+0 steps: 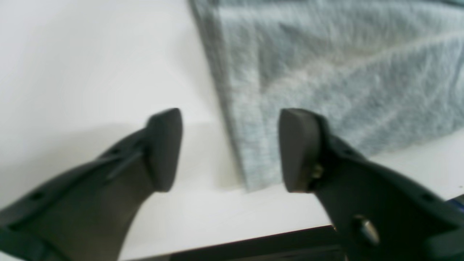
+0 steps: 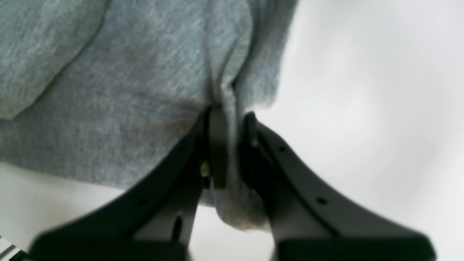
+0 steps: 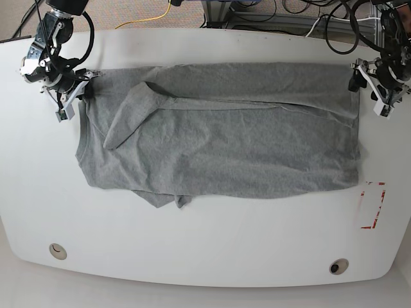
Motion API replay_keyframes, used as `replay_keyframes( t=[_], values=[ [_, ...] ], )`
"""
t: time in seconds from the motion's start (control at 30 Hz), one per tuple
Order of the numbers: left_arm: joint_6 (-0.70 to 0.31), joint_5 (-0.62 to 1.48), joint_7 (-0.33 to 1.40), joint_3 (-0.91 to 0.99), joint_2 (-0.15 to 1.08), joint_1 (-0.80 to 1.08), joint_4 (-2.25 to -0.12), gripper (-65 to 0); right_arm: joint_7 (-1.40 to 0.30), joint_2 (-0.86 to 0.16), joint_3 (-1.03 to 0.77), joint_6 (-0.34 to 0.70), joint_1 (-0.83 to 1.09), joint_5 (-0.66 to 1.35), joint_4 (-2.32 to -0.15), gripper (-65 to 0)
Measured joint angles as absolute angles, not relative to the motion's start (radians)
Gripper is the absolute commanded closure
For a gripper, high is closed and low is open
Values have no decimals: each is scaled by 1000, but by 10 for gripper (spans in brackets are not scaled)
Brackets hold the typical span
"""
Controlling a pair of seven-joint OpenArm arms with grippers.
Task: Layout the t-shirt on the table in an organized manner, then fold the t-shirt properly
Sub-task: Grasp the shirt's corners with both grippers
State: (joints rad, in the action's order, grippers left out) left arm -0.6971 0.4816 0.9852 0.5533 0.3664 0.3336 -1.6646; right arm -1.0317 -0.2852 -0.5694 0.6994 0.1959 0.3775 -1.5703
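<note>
T-shirt (image 3: 218, 141) in heather grey lies spread across the upper middle of the base view on the white table (image 3: 205, 250), long side running left to right. One sleeve is folded over onto the body at upper left, and a small flap of cloth pokes out below the lower edge, left of centre. The top edge sits close to the table's far rim; the right edge stops just short of a red dashed marking (image 3: 374, 205) at lower right.

Bare tabletop fills the lower third of the base view, down to two round grommet holes (image 3: 58, 251) near the front rim, and a narrower strip stays free along the left side.

At upper left of the base view the right gripper (image 2: 230, 119) is clamped tight on a bunched fold of the shirt, the cloth pinched between its fingers. At upper right the left gripper (image 1: 230, 148) has its fingers spread wide and holds nothing; in its wrist view the shirt's corner lies flat on the table between and beyond the fingertips, with the table's dark front edge just below.
</note>
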Motion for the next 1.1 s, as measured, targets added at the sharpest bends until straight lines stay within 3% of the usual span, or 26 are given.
replay_keyframes(
  t=[0.33,0.7,0.8,1.0,1.1],
  values=[
    [-697,341,979,518,337,327,-1661,-458,-1032,-285,-569,700,196,377,-1570,-27],
    [-698,360,945,505,342,310,-1576,-439,-1032,-285,-569,700,196,377,-1570,-29],
    [-696,356,945,480,345,305,-1575,-357,-1032,-285,-569,700,196,378,-1570,-27],
    [-697,361,929,464,344,305,-1575,-53,-1032,-285,-570,699,198,377,-1570,0],
    [-698,368,928,464,345,306,-1573,-24,-1031,-285,-570,700,199,379,-1570,0]
  ],
)
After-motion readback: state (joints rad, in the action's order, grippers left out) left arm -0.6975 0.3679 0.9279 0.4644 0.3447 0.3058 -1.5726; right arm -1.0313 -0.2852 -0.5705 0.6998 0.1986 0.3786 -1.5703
